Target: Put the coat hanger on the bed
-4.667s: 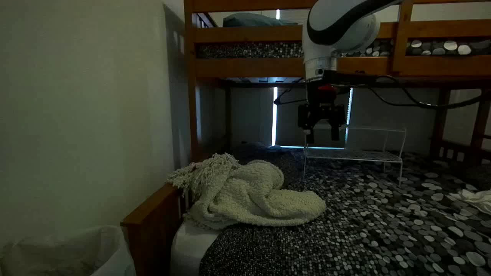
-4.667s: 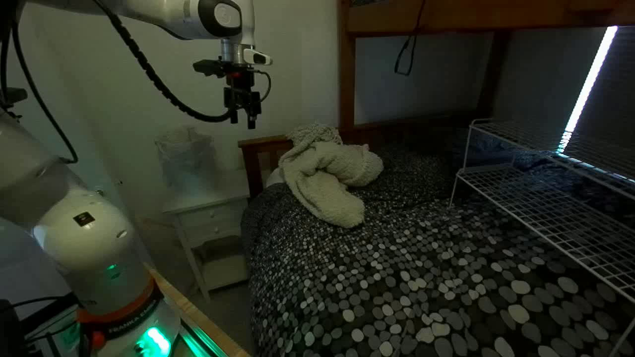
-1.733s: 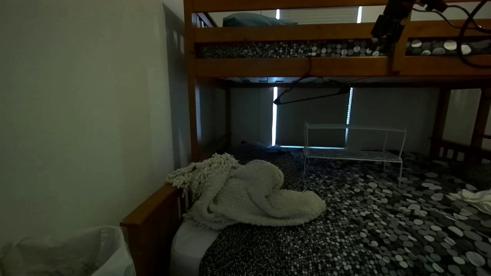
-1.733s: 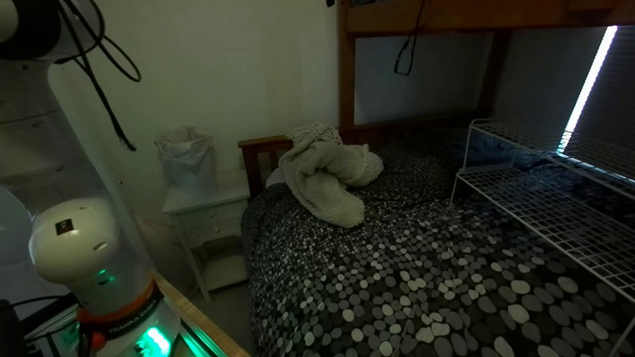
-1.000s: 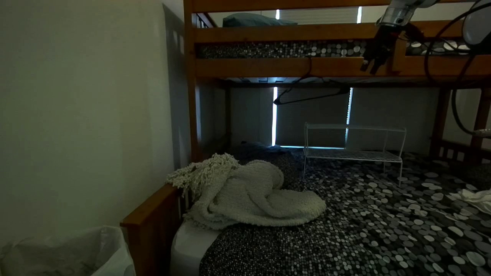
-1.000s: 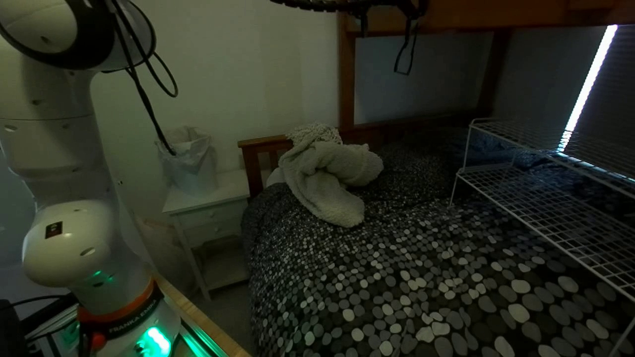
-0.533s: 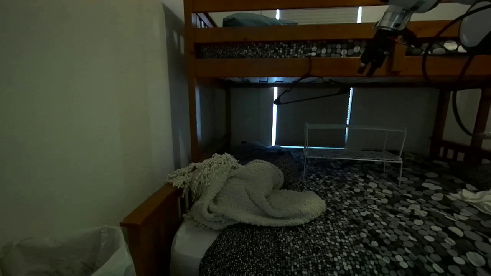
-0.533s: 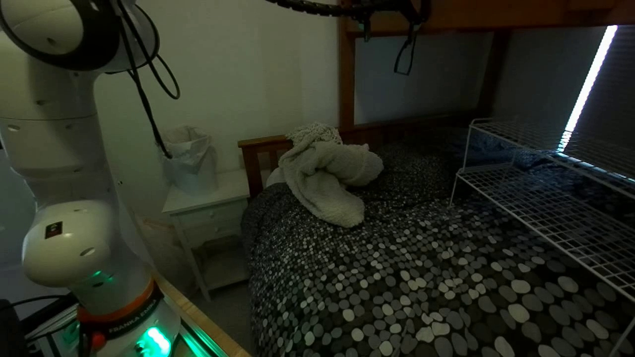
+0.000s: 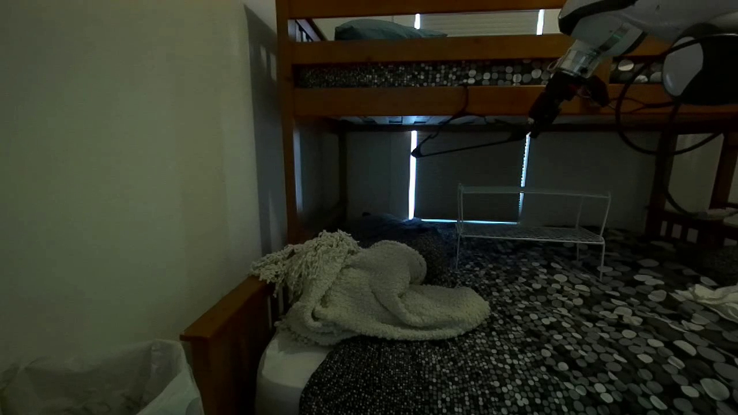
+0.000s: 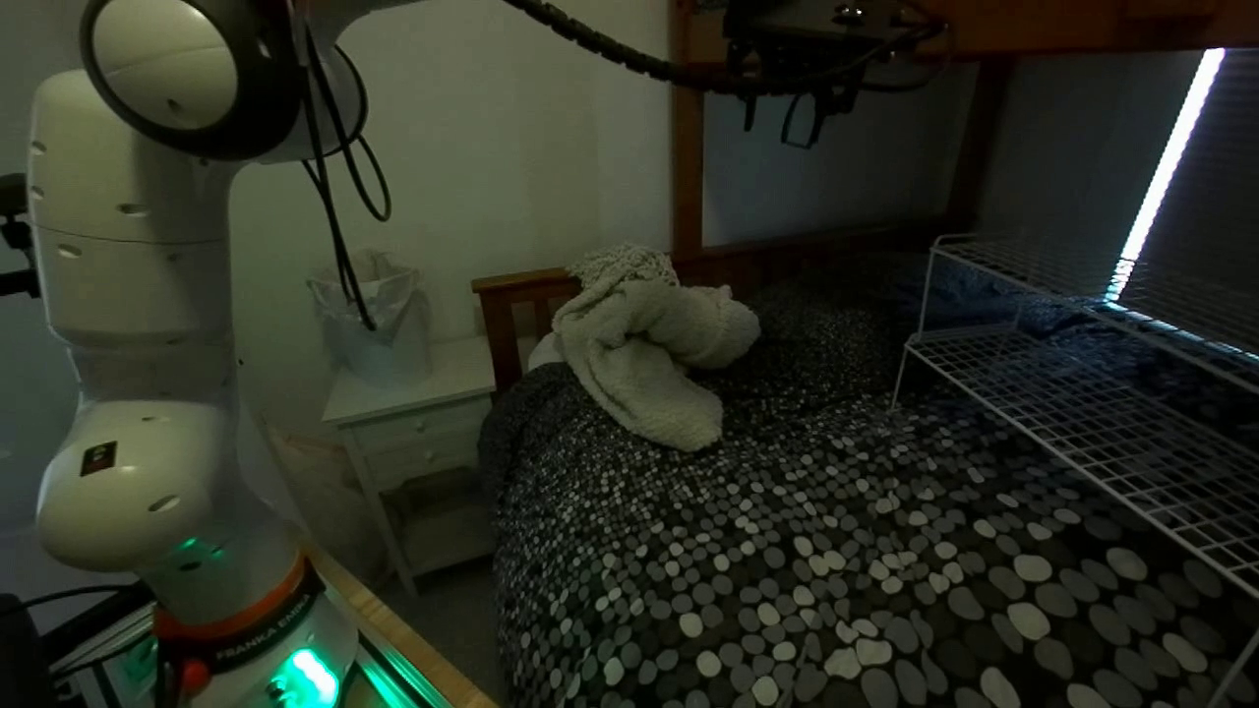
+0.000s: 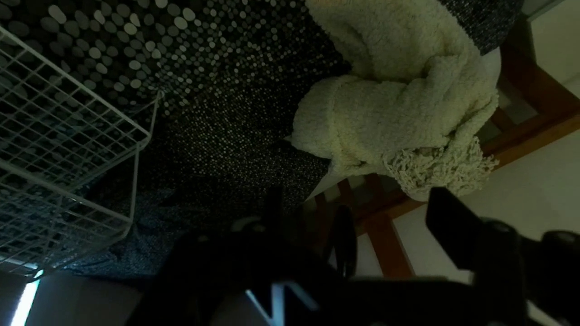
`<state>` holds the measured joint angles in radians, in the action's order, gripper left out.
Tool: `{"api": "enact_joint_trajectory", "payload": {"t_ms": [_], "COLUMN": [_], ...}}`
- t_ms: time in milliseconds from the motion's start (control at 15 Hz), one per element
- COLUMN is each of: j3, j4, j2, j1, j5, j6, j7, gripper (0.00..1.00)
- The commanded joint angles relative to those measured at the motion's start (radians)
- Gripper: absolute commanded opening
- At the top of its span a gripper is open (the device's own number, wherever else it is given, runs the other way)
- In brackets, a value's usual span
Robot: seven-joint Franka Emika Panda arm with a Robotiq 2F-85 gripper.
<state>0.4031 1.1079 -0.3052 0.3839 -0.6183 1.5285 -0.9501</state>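
The black coat hanger (image 9: 461,150) hangs by its hook from the upper bunk's wooden rail, above the bed; its end shows in an exterior view (image 10: 797,146). My gripper (image 9: 533,128) is at the hanger's right end, just below the rail; it also shows in an exterior view (image 10: 787,110). In the wrist view my gripper's (image 11: 355,197) fingers are apart, with the hanger's dark end (image 11: 345,240) between them; I cannot tell if either finger touches it. The bed (image 9: 548,346) has a dark spotted cover, also in the wrist view (image 11: 235,127).
The upper bunk rail (image 9: 380,101) runs close to my gripper. A white wire rack (image 9: 530,233) stands on the bed below. A cream blanket (image 9: 380,294) lies at the bed's end. A white cloth (image 9: 715,300) lies at the right. A nightstand (image 10: 413,393) holds a lined bin (image 10: 379,315).
Earlier my gripper was in front of the hanger, then went up and right. Over the last second it has come down and left to the hanger's right end. The hanger has not moved.
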Motion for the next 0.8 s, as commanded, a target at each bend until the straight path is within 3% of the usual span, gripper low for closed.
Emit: {"api": "enact_joint_trajectory", "payload": {"t_ms": [0,400,533,733], "j3": [-0.015,-0.015,-0.011,-0.018], "j4": [-0.016,-0.024,-0.024,-0.026], "j2": [-0.026,-0.041,-0.039,-0.016], "j1": [0.024,0.019,0.016,0.005], "j5": [-0.093,-0.139,-0.129,-0.132], "j6": [0.014,0.019,0.026,0.039], "j7": [-0.044,-0.070,-0.077,-0.096], "gripper": [0.50,0.04,0.00,0.02]}}
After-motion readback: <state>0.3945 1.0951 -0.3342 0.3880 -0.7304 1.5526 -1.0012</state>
